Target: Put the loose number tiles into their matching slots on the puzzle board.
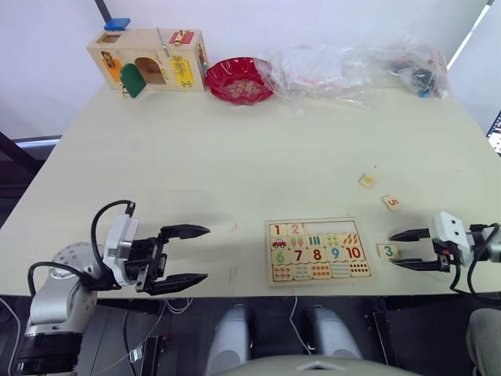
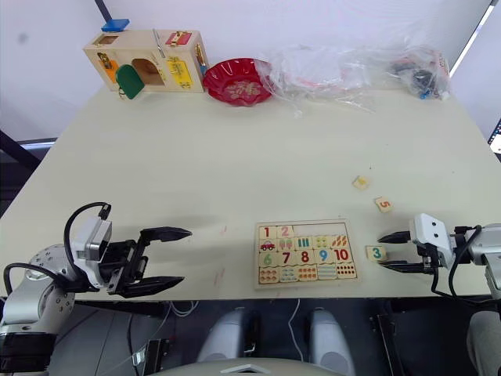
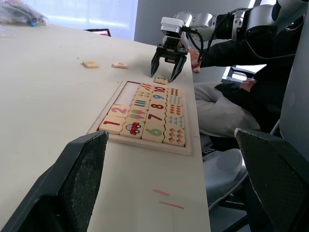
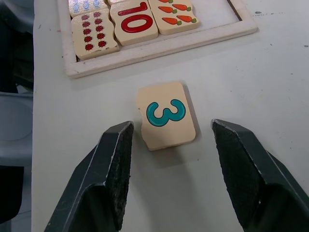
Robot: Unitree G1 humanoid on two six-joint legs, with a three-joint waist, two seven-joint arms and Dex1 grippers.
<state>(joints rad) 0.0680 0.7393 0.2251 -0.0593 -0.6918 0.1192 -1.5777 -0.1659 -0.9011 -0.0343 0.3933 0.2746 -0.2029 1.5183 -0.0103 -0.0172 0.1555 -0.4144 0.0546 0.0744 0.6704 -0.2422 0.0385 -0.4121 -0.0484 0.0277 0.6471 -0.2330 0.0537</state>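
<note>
The right gripper (image 1: 401,249) hovers low over the table (image 1: 235,157) just right of the puzzle board (image 1: 317,251), its two black fingers spread wide with the tile marked 3 (image 4: 166,115) lying flat between them, touching neither. The right wrist view shows that gap clearly on both sides of the tile, and the board's near corner with the 10 piece; the head views show only that the tile sits by the fingertips. The left gripper (image 1: 186,254) is well to the left of the board, fingers also spread and holding nothing.

Three loose tiles lie outside the board: the 3 just right of it, a tile marked 5 (image 1: 391,203) further right and beyond the board, and a third (image 1: 365,180) beyond that, its digit too small to read. On the board, tiles 1 (image 1: 276,229) and 2 (image 1: 295,229) fill two slots of the top row.

Far beyond the board stand one wooden box (image 1: 149,59) with coloured doors, one red bowl (image 1: 239,80) and a heap of clear plastic bags (image 1: 352,66). The left wrist view shows a seated person (image 3: 231,92) behind the right arm.
</note>
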